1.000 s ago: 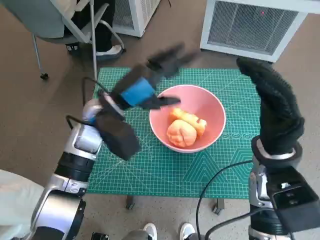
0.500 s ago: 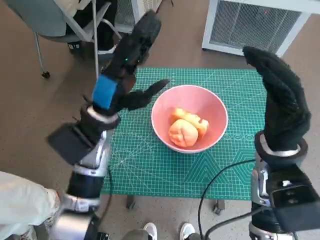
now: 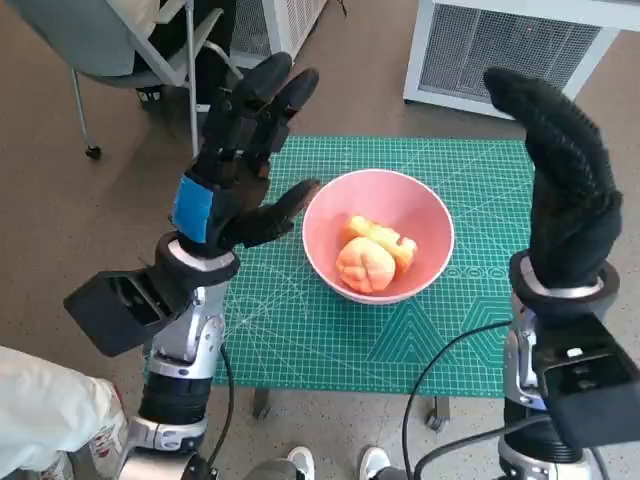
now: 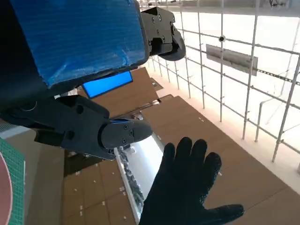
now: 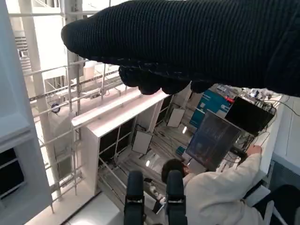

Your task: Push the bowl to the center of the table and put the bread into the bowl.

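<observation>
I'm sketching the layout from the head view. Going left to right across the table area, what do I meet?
Left hand → pink bowl holding the bread → right hand, with only the bowl fully over the green mat.

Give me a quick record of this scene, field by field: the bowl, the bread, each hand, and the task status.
bowl: pink bowl, on the green mat, near its middle
bread: bread lies inside the bowl
left hand: left hand raised beside the bowl, fingers apart, holding nothing
right hand: right hand raised upright, holding nothing
task status: looks done, bread in bowl, both hands off it
</observation>
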Controlling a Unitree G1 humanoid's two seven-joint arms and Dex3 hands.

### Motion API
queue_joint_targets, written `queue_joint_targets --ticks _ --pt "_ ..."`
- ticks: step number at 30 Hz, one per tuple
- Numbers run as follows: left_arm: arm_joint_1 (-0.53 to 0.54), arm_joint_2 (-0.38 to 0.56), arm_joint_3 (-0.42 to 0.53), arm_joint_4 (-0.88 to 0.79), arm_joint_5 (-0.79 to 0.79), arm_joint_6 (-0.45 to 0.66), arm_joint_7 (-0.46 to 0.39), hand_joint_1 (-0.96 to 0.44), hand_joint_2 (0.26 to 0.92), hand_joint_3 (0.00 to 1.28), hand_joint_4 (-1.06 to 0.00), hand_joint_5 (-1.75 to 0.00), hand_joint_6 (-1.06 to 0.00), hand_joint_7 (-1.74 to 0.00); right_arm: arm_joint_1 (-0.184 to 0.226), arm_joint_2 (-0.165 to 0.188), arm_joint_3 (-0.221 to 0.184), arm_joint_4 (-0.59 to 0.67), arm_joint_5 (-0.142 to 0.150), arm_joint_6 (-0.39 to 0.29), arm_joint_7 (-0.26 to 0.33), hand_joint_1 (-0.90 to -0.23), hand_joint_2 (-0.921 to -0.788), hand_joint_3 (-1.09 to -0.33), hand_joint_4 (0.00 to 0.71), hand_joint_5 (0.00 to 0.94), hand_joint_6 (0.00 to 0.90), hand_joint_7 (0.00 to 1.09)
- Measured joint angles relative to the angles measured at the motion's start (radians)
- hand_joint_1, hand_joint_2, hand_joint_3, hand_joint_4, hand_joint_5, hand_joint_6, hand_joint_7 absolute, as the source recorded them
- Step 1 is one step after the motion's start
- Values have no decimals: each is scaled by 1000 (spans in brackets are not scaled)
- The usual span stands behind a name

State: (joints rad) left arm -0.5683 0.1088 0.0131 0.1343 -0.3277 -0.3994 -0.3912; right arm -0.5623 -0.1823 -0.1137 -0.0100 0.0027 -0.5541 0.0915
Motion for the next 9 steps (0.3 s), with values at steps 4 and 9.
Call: queue_joint_targets --ticks 4,9 --pt "0 -1 4 0 2 0 -2 -364 921 411 1 -608 1 -695 0 0 0 -15 -2 20 0 -500 -921 -570 431 3 68 718" --pt "0 -3 7 0 2 0 -2 -367 921 414 1 -616 1 -716 0 0 1 -22 -5 27 0 -504 -921 -572 431 3 68 716"
